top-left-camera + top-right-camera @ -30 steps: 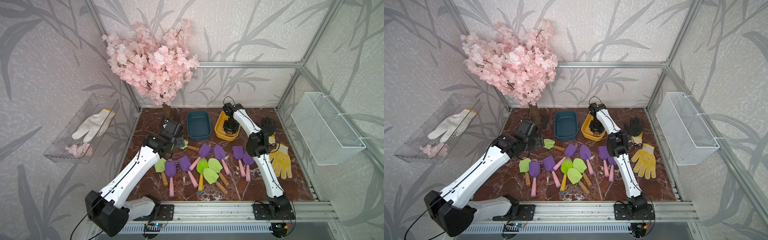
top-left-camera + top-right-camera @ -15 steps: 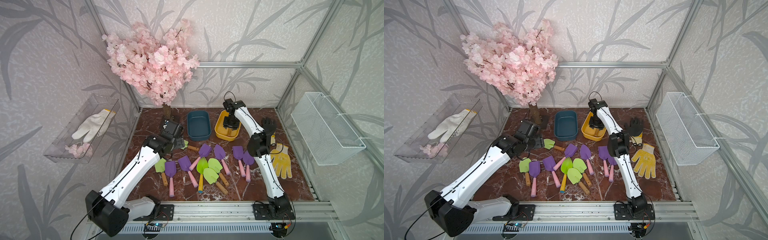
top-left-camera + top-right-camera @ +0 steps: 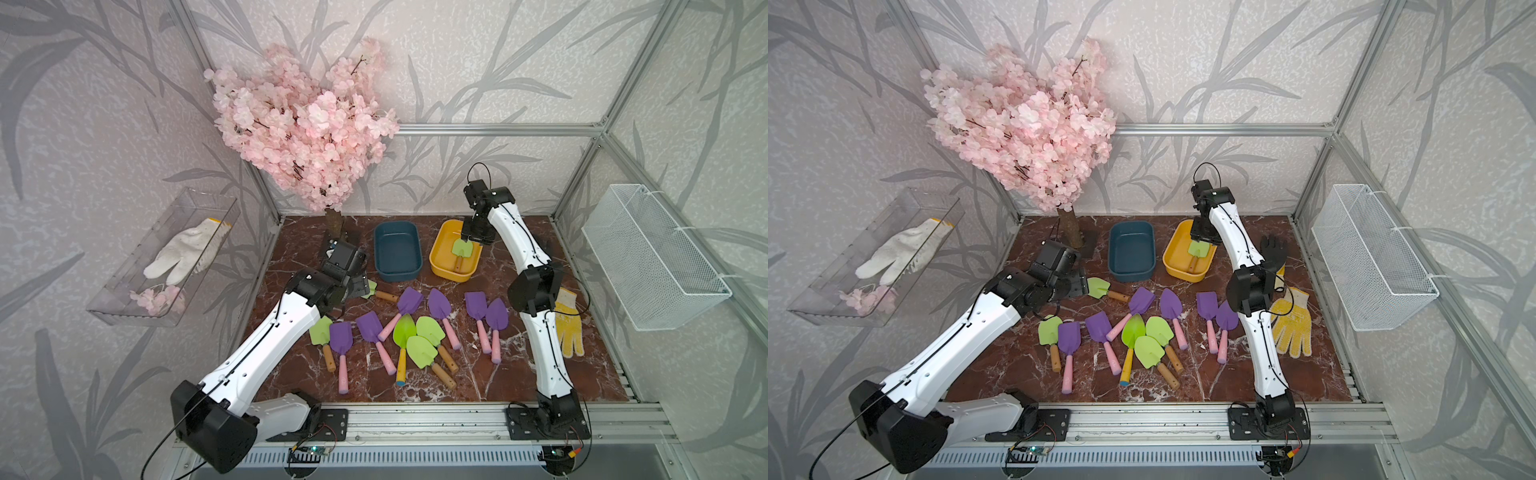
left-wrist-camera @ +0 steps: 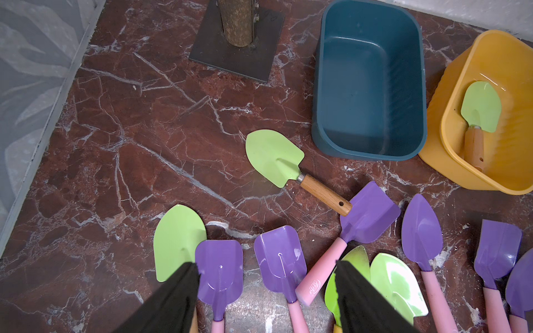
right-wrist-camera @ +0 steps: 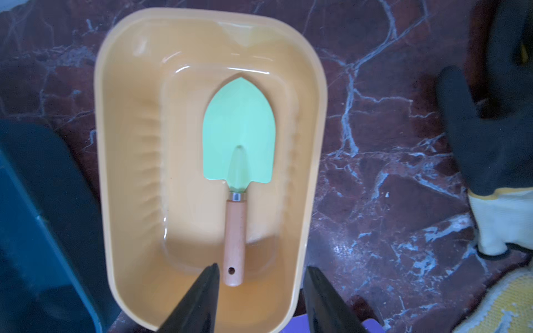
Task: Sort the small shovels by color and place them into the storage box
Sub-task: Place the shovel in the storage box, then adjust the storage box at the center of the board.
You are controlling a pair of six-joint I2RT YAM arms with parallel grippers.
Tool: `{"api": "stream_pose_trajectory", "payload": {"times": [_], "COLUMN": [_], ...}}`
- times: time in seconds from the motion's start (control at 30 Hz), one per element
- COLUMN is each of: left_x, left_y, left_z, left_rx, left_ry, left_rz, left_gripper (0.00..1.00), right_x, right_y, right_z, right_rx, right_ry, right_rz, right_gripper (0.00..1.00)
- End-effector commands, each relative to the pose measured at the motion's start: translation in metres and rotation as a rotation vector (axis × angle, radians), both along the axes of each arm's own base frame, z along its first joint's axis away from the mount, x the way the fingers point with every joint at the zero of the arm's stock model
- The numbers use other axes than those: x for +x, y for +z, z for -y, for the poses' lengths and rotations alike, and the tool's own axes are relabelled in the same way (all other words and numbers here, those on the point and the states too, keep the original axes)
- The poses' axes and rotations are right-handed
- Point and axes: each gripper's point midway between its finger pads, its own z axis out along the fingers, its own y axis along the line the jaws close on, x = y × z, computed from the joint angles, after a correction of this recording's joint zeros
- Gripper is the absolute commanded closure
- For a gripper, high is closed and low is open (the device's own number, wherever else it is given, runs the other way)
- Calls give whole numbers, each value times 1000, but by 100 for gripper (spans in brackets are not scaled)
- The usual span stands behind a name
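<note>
Right pincer (image 5: pixel 261 266) hangs open above the yellow box (image 5: pixel 115 161), gripping nothing. One green shovel (image 5: pixel 239 129) with a wooden handle lies flat on that box's floor, blade toward the back wall, clear of the fingers. The blue box (image 4: pixel 360 95) sits just beside the yellow one. Left pincer (image 4: pixel 265 266) is open too, gripping nothing, above the shovels on the worktop (image 4: pixel 129 144). Near the blue box we see a lone green shovel (image 4: pixel 275 157), its wooden handle end touching a purple blade (image 4: pixel 370 213). On the worktop we count five green and six purple shovels (image 3: pixel 475 305) between the two arms, several overlapping. One green blade has a yellow handle (image 3: pixel 401 361). A black glove (image 5: pixel 490 115) and a yellow glove (image 3: pixel 567 328) lie beside the right arm.
</note>
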Motion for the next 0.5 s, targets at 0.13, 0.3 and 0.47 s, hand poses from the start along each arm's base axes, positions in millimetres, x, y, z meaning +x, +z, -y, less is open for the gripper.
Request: {"api": "stream_pose_trajectory", "payload": {"times": [0.13,0.3,0.47], "left_x": [5,6,7], "left_y": [9,11,9], "left_z": [4,5,7], "left_rx": [5,8,-4], "left_ry": [-24,-26,-25], "left_rz": [17,19,16], "left_gripper": [22,22,22], "right_x": [-14,-19,-23], "right_y": [-10,-30,-51], "right_z": [21,23,19], "right_rx": [-57,-43,-24], "right_ry": [39,53,69], "right_rz": [-84,-144,-189], "right_gripper": [48,47,47]}}
